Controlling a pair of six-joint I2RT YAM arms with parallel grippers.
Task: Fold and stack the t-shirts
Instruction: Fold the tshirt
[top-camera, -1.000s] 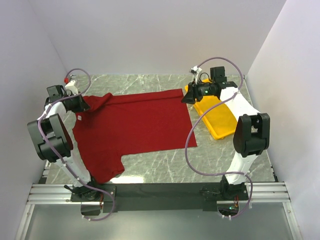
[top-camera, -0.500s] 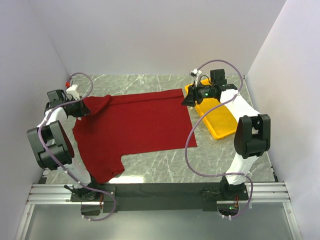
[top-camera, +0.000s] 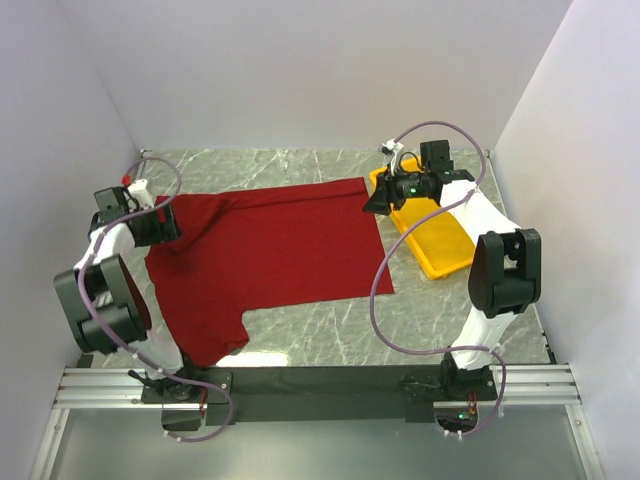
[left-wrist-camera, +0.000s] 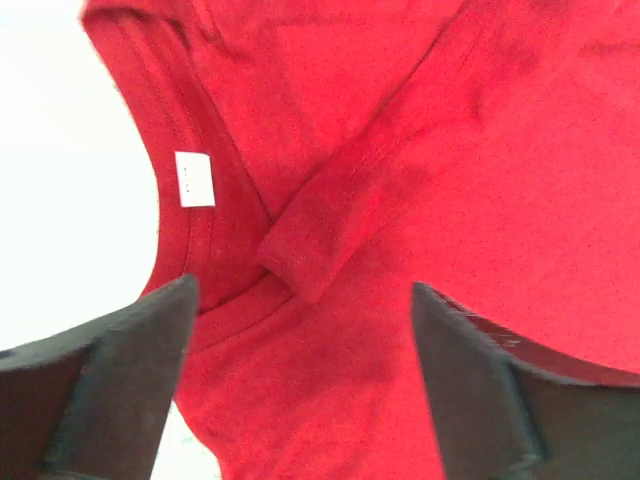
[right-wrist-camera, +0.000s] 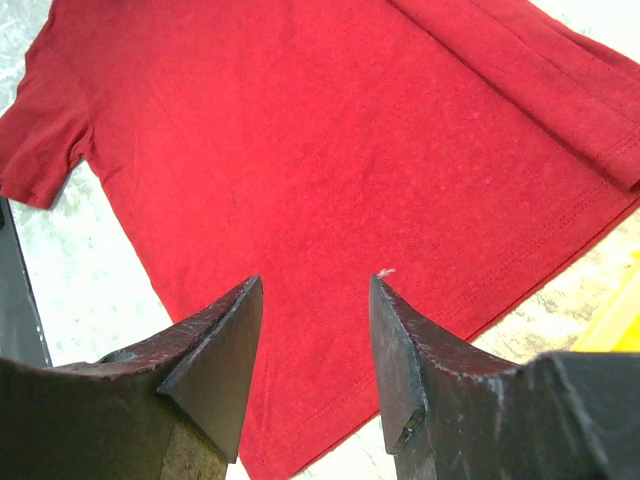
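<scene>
One red t-shirt (top-camera: 270, 250) lies spread on the marble table, its far edge folded over onto the body. My left gripper (top-camera: 163, 222) hangs at the shirt's collar end, at the left. In the left wrist view my left gripper (left-wrist-camera: 302, 290) is wide open, with a folded-in sleeve (left-wrist-camera: 330, 225) and the collar with its white label (left-wrist-camera: 195, 180) lying loose below it. My right gripper (top-camera: 373, 200) hovers over the shirt's far right corner. In the right wrist view the right gripper (right-wrist-camera: 315, 283) is open above the red cloth (right-wrist-camera: 300, 130), holding nothing.
A yellow tray (top-camera: 440, 245) lies at the right, beside the shirt's hem and under the right arm. Its corner shows in the right wrist view as a yellow tray (right-wrist-camera: 622, 322). White walls close in on the left, right and back. The black base rail (top-camera: 320, 385) runs along the near edge.
My left gripper opened and let go of the sleeve, which now lies on the shirt by the collar. The left arm drew slightly back toward the near left. The right arm hardly moved.
</scene>
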